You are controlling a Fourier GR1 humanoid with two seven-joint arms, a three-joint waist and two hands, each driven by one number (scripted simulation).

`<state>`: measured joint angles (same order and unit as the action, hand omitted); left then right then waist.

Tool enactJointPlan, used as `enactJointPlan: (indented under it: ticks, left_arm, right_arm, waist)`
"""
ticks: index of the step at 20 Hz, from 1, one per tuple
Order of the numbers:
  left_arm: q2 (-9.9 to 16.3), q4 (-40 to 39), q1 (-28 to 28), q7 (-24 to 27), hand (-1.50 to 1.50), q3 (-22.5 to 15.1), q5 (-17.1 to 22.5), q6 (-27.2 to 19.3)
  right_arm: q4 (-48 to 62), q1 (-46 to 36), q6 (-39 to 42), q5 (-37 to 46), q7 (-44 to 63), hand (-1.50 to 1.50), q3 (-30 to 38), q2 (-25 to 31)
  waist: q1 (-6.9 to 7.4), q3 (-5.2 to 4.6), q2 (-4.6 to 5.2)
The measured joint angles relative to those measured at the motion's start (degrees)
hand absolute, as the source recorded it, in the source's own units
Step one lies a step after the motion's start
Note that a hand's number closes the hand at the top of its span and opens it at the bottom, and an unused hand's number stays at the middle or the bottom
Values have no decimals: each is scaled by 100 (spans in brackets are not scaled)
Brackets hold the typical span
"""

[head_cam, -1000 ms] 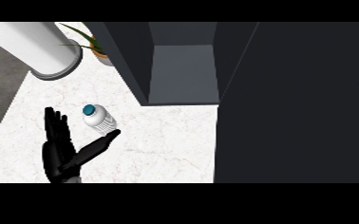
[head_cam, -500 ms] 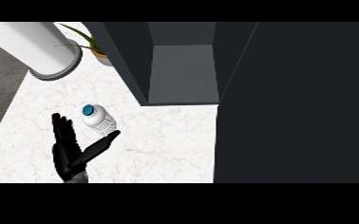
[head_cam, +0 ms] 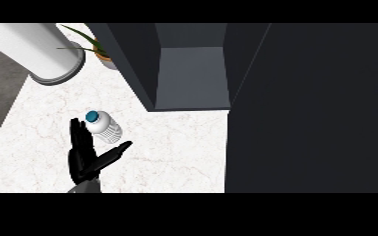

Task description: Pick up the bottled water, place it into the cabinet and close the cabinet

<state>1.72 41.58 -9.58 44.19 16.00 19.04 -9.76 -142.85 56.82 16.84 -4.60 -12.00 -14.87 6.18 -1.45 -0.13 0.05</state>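
Head view showed the left hand (head_cam: 87,156) with fingers held together and thumb out, shifted slightly lower than a second before, just beside the bottled water (head_cam: 102,127) on the surface (head_cam: 173,150); no grasp was made, and the cabinet (head_cam: 190,75) stood open.

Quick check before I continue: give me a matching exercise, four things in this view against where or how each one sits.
Things:
1. clear plastic water bottle with a blue cap
2. dark grey cabinet
3. potted green plant
4. robot's black left hand

Places or states:
A. open, fingers straight, beside the bottle
B. door open, inside bare
C. on the white marble counter, in front of the cabinet, to its left
D. at the counter's back, between the white cylinder and the cabinet

Pairs: 1-C, 2-B, 3-D, 4-A
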Motion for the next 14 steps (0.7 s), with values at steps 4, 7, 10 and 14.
enactJointPlan:
  ticks: [4,7,10,14]
  left_arm:
    - [-43,-645,-383,466,150,233,164,164]
    - [49,-1029,-577,693,150,432,325,411]
    - [65,-1310,-732,928,150,538,410,613]
    - [89,-1637,-873,1155,150,646,494,858]
  right_arm:
    - [7,116,80,-5,-138,-150,119,60]
    - [7,204,92,1,-199,-150,117,56]
    - [-6,225,118,-9,-207,-150,160,90]
    - [10,228,102,8,-234,-150,122,63]
  waist:
    - [-7,1,4]
    - [-4,6,1]
    - [9,30,-6]
    - [19,79,-23]
